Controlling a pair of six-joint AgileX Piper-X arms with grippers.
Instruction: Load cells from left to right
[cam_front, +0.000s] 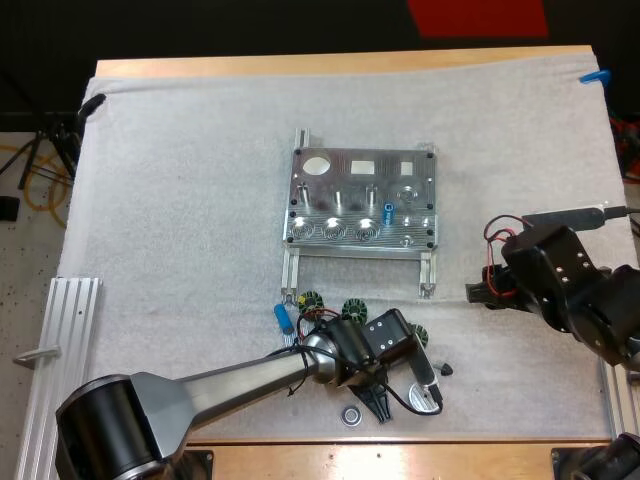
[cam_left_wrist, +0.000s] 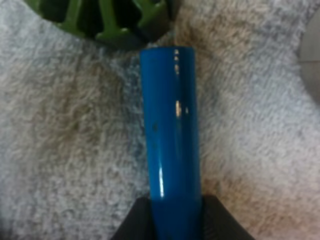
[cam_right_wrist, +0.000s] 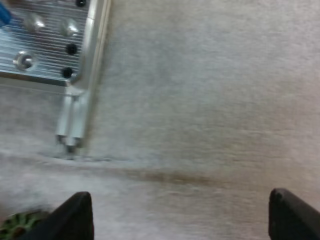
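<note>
The metal fixture (cam_front: 360, 205) stands mid-mat, with a small blue piece (cam_front: 390, 211) on its front right part. My left gripper (cam_front: 378, 402) is low at the mat's front. Its fingertips (cam_left_wrist: 134, 222) press from both sides on a blue cylinder (cam_left_wrist: 172, 130), whose far end nearly meets a green part (cam_left_wrist: 105, 17). Another blue cylinder (cam_front: 283, 318) lies loose beside several dark green parts (cam_front: 352, 310). My right gripper (cam_front: 478, 293) (cam_right_wrist: 182, 220) is open over bare mat, near the fixture's right front leg (cam_right_wrist: 72, 120).
A small metal ring (cam_front: 351, 414) and a grey object (cam_front: 425, 393) lie by the left gripper, close to the table's front edge. An aluminium rail (cam_front: 70, 330) lies off the mat's left side.
</note>
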